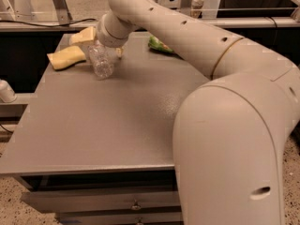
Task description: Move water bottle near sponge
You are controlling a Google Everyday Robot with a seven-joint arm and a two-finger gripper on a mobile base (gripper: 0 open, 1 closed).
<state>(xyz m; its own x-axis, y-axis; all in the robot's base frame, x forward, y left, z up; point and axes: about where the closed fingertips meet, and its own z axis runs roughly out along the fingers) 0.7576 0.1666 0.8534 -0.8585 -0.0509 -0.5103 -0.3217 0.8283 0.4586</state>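
At the far left of the grey table (93,125): gripper (101,45), pads spread apart, straddling the top of the water bottle (101,63). Directly beneath the claw, lying on its side, long axis towards the camera, just right of the sponge (65,58). Probably calls for a straight upward retreat.

High view over the robot's shoulder (arm (225,55) close), looking down onto table (103,125), gripper (101,45) at its far left.
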